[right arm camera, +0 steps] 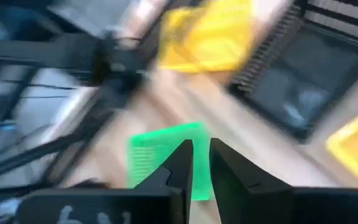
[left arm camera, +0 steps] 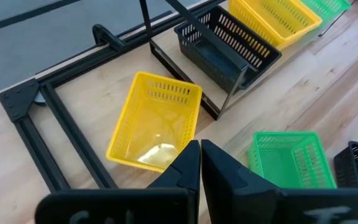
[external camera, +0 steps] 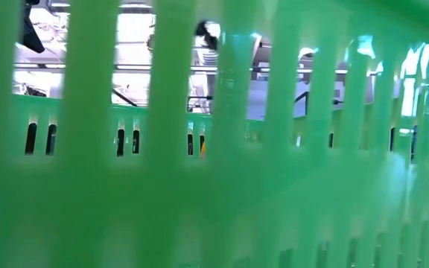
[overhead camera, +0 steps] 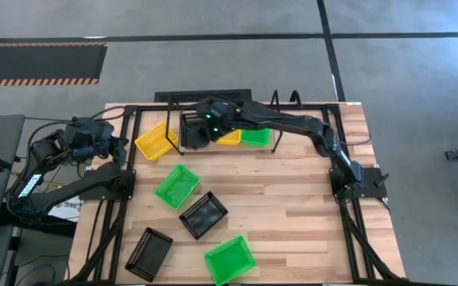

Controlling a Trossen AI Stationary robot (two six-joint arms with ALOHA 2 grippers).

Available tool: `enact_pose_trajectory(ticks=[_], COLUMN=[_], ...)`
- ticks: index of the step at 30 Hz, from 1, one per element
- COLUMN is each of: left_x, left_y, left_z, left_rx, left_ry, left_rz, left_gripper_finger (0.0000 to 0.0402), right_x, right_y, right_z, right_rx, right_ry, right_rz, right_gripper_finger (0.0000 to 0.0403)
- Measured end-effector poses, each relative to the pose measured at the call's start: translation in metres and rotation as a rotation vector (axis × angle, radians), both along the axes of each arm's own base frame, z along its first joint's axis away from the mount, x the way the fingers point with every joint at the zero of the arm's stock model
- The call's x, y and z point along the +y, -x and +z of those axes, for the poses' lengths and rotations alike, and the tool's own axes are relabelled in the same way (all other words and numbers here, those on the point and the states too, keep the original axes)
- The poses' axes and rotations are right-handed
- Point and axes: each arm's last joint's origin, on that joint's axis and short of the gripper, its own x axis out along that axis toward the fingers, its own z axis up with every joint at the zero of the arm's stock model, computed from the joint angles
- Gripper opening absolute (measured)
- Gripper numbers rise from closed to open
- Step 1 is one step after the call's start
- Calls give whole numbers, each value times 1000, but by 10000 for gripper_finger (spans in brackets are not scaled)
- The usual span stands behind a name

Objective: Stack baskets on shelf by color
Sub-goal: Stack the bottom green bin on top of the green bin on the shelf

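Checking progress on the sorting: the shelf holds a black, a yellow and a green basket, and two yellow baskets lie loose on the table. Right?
Not quite. Only one yellow basket lies loose on the table, left of the shelf, as the high view shows. The shelf does hold a black basket, a yellow and a green.

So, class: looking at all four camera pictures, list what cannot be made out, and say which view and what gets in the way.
- Low view: a green basket fills the picture, hiding the table and both arms.
- Right wrist view: motion blur; the green basket beyond the right gripper shows its mesh only faintly.
- High view: the right arm covers the black basket on the shelf, hiding any stack.
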Motion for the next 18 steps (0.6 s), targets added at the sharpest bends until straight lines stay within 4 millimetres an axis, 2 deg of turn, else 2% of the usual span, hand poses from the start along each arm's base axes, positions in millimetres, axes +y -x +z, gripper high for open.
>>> enact_pose_trajectory(ticks=[4, 8, 12, 18], left_x=[0, 0, 0, 0], left_y=[0, 0, 0, 0], left_z=[0, 0, 0, 0], left_rx=[3, 0, 0, -1], left_ry=[4, 7, 7, 7], left_rz=[-1, -6, -7, -7], left_gripper_finger=[0, 0, 0, 0], right_x=[35, 71, 103, 144], right_y=[34, 62, 81, 96], right_z=[33, 53, 58, 39], right_rx=[70, 135, 228, 462], right_ry=[-6, -45, -88, -101], right_rz=[58, 95, 94, 110], right_gripper_finger=[62, 61, 61, 61])
